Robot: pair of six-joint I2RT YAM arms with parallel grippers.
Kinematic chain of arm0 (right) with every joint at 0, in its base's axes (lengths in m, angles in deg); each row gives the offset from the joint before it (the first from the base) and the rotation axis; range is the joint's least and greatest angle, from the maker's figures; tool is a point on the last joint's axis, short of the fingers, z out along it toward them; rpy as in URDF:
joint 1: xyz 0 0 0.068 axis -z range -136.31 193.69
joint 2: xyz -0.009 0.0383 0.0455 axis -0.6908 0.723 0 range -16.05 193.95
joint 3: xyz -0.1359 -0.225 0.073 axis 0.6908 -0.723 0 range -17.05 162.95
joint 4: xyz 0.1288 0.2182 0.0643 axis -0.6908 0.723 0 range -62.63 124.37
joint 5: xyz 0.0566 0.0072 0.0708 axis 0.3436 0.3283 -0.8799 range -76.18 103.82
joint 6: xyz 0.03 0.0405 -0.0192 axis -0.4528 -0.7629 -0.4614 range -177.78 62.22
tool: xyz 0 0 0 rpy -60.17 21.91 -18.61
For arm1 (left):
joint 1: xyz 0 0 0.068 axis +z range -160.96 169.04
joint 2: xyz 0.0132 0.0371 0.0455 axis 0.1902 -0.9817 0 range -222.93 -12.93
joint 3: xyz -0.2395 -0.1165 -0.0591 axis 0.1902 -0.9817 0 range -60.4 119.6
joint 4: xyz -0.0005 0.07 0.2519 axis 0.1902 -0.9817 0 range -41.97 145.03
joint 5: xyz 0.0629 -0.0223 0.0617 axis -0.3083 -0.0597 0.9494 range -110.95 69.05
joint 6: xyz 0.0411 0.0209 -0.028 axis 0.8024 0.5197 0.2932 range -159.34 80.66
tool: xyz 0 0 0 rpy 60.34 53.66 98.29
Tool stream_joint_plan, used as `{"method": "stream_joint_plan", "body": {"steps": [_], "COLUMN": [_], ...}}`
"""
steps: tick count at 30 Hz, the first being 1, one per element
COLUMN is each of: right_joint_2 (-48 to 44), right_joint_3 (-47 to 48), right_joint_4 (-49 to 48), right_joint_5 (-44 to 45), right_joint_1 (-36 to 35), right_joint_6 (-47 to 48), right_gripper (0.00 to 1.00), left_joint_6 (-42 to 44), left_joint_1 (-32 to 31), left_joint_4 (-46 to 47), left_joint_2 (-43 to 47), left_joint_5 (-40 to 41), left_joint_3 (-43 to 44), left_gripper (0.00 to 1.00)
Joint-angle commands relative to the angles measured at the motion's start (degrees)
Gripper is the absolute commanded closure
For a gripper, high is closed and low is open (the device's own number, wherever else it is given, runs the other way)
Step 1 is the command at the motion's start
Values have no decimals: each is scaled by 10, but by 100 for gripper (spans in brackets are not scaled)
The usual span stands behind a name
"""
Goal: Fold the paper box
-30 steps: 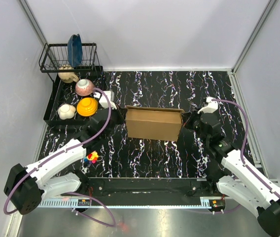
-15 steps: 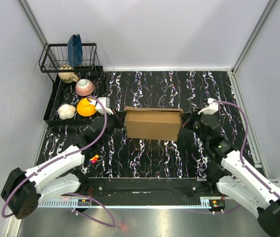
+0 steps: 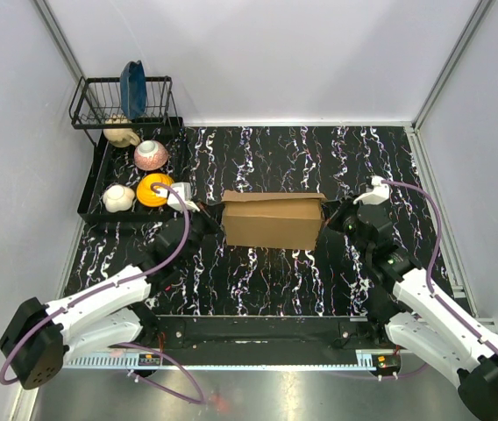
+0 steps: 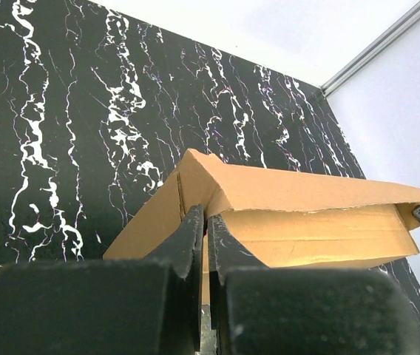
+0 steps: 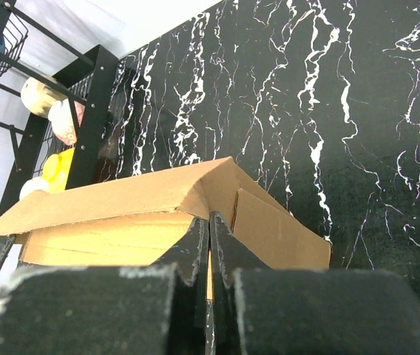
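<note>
White-walled cell, black marble-pattern table.

Top view: we see the paper box standing near the middle of the table, long side across, top flap leaning over it. The left gripper is at the box's left end and the right gripper at its right end, both touching the cardboard. At far left there is a wire rack holding a blue item. In front of it, a black tray holds a pink bowl, an orange bowl, a white piece and a beige piece. All of these are well apart from the box.

Left wrist: we see the left gripper with its fingers pressed together at the box end wall. A thin cardboard-coloured sliver shows between them, so it looks like a pinch on that wall, though the close angle makes it hard to be sure. The top flap slants over the open inside.

Right wrist: we get the mirror picture. The right gripper has its fingers pressed together at the other end of the box, with the same sliver in the slit. The rack and bowls are behind at upper left.
</note>
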State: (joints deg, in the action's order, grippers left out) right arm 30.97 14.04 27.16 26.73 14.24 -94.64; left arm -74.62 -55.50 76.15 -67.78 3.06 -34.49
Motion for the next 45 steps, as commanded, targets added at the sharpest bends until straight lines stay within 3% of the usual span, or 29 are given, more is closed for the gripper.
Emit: {"method": "stream_joint_plan", "body": {"steps": [1,5,8,11,23,31,45], "right_joint_2": [23,10,-3,-18,-34,-32,42], "right_joint_3": [-43,-26,-7,17,103,143,162], "right_joint_4": [176,189,202,213,245,214,170], "right_joint_5": [-37,-32,-24,-18,16,25,21], "right_joint_1": [-4,-4,-3,-4,-4,-4,-4], "right_joint_6": [-14,-11,-3,8,73,116,140], "right_gripper": [96,67,55,50,47,46,58], "left_joint_6": [-13,-5,-1,-3,-5,-11,-6], "left_joint_1": [-18,-20,-20,-21,-22,-23,-23], "left_joint_4": [-138,-170,-187,-200,-224,-224,-228], "left_joint_2": [-17,-14,-18,-21,-28,-37,-42], "left_joint_5": [5,32,46,58,63,60,56], "left_joint_3": [-31,-17,-3,9,35,40,50], "left_gripper": [100,100,100,100,100,100,100]}}
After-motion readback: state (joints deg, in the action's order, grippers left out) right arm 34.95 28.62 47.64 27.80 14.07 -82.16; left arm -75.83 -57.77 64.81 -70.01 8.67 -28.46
